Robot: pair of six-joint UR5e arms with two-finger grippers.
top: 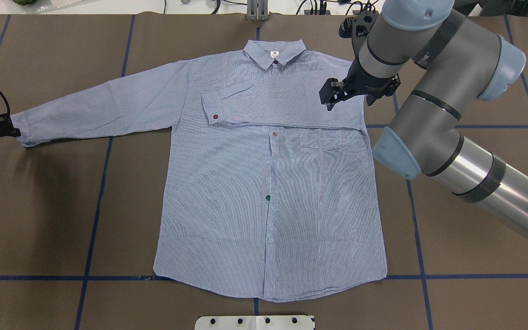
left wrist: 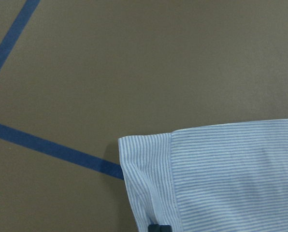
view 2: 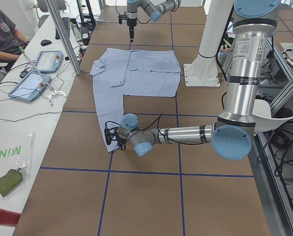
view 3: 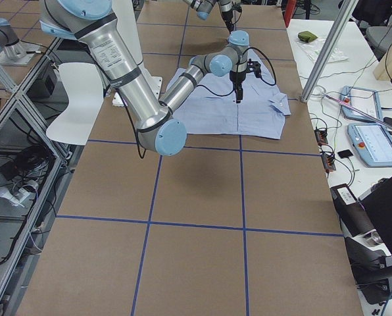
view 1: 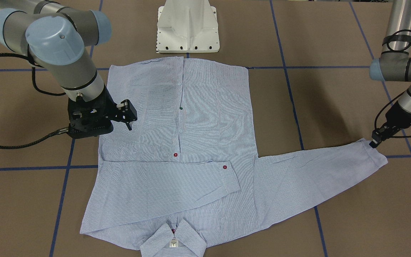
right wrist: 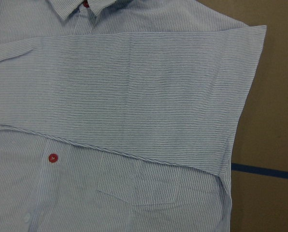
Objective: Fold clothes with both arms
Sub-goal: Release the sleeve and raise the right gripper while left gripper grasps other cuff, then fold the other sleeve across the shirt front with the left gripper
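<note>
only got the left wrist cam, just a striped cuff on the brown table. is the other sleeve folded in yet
observer: yes, the other sleeve lies folded across the chest, its cuff past the button line.
operator: where's the right hand
observer: the right hand hangs over that folded sleeve, near the shoulder.
operator: and my sleeve
observer: your sleeve lies stretched straight out sideways from the shirt, not folded.

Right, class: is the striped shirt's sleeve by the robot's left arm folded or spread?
Spread: the light-blue striped sleeve lies straight out across the brown table, cuff at the left fingers.
</note>
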